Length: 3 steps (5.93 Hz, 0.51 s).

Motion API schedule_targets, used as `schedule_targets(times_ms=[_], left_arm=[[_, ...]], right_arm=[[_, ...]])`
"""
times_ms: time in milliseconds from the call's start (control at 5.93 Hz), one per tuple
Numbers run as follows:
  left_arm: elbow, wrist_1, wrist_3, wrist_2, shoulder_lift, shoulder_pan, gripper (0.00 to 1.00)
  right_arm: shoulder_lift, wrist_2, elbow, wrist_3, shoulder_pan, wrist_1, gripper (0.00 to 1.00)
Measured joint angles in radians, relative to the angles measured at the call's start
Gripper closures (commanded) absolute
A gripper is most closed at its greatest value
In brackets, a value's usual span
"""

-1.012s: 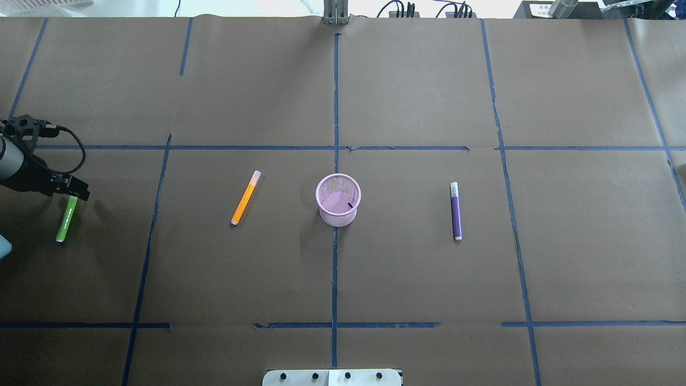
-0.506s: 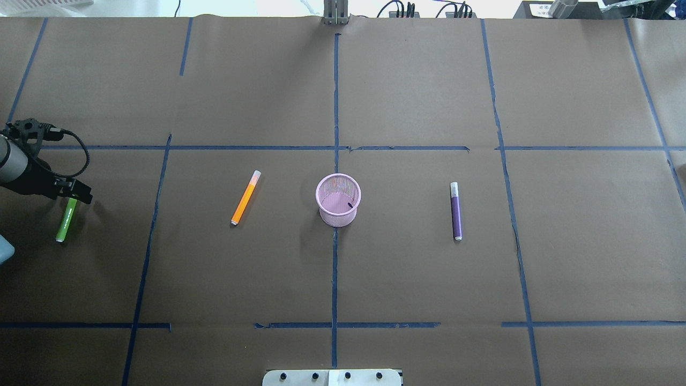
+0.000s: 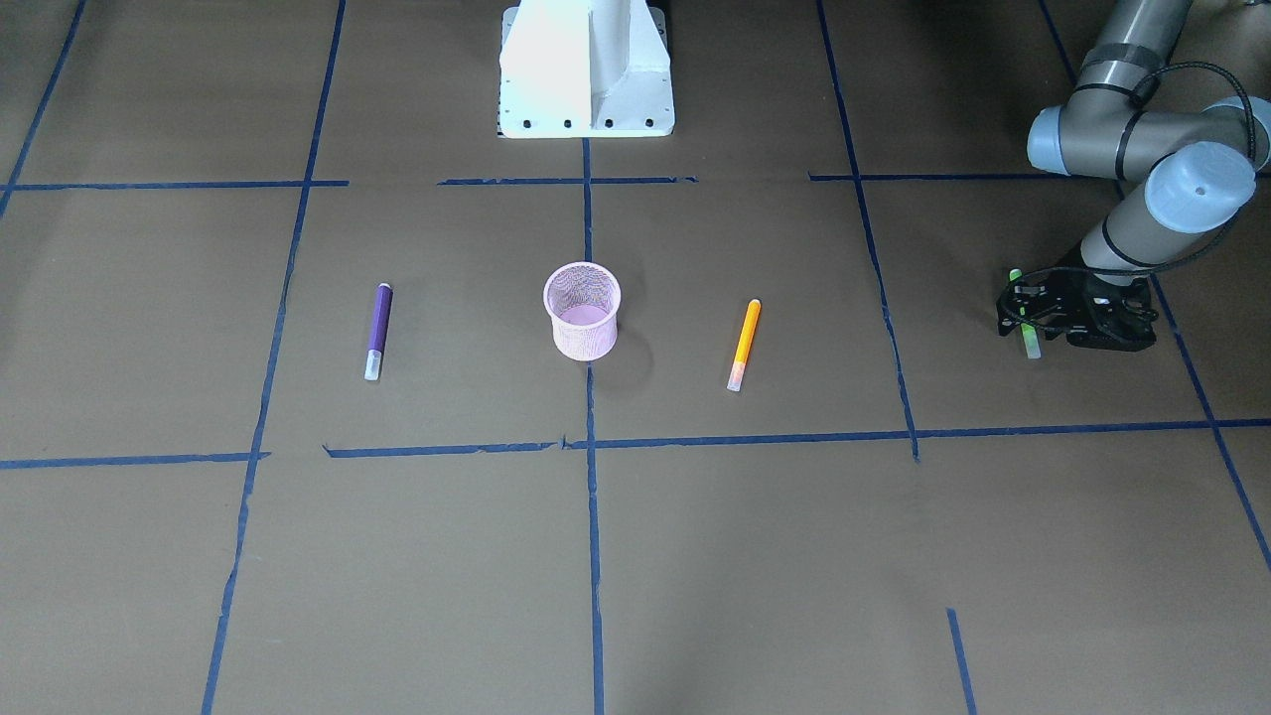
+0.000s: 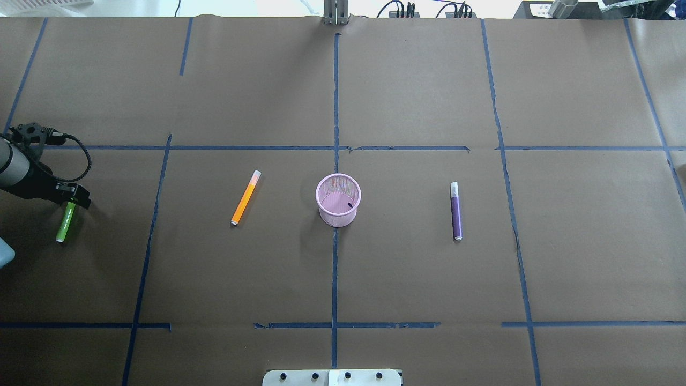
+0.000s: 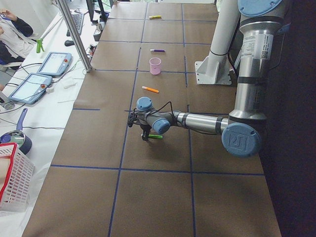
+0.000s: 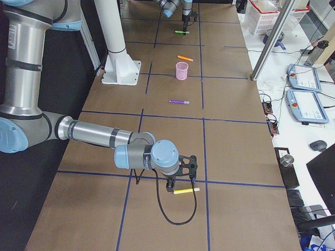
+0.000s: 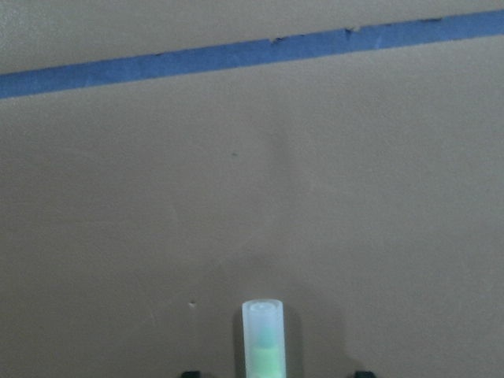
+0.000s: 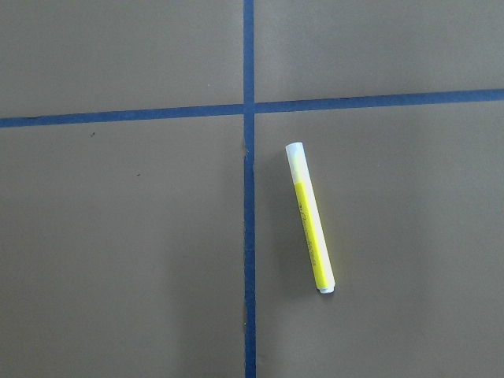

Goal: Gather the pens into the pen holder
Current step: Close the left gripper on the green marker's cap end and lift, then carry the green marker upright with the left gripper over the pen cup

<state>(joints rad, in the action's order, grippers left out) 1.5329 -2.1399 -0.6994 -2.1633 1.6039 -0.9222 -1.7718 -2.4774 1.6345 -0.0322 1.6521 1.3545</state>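
there were four pens total: green pen (image 4: 65, 222), orange pen (image 4: 246, 197), purple pen (image 4: 456, 210), yellow pen (image 8: 310, 218), and just one pen holder (image 4: 337, 218)

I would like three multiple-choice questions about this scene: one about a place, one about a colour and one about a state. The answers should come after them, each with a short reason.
1. Where does the slim orange pen lie?
A. inside the small pink wire-mesh cup
B. on the brown table, on the robot's left of the cup
C. on the table, on the robot's right of the cup

2. Which colour is the pen at the left gripper?
A. purple
B. yellow
C. green

3. In what state is the cup?
A. upright, with no pen in it
B. tipped on its side
C. upright, with two pens in it

Answers:
1 B: the overhead view shows it flat on the table, left of the cup.
2 C: the green pen lies partly under that gripper.
3 A: its open mouth faces up and no pen stands in it.
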Motion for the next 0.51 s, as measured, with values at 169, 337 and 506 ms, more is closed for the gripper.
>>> schedule_targets(times_ms=[169, 337, 506], left_arm=[[0.003, 0.0, 0.002, 0.0, -0.004, 0.0, 0.82], [0.006, 0.0, 0.002, -0.001, -0.006, -0.002, 0.95], [0.009, 0.0, 0.002, 0.0, -0.007, -0.003, 1.0]], right_arm=[[0.0, 0.0, 0.0, -0.001, 0.0, 0.0, 0.0], [0.0, -0.001, 0.0, -0.001, 0.0, 0.0, 0.0], [0.0, 0.0, 0.001, -0.001, 0.0, 0.0, 0.0]])
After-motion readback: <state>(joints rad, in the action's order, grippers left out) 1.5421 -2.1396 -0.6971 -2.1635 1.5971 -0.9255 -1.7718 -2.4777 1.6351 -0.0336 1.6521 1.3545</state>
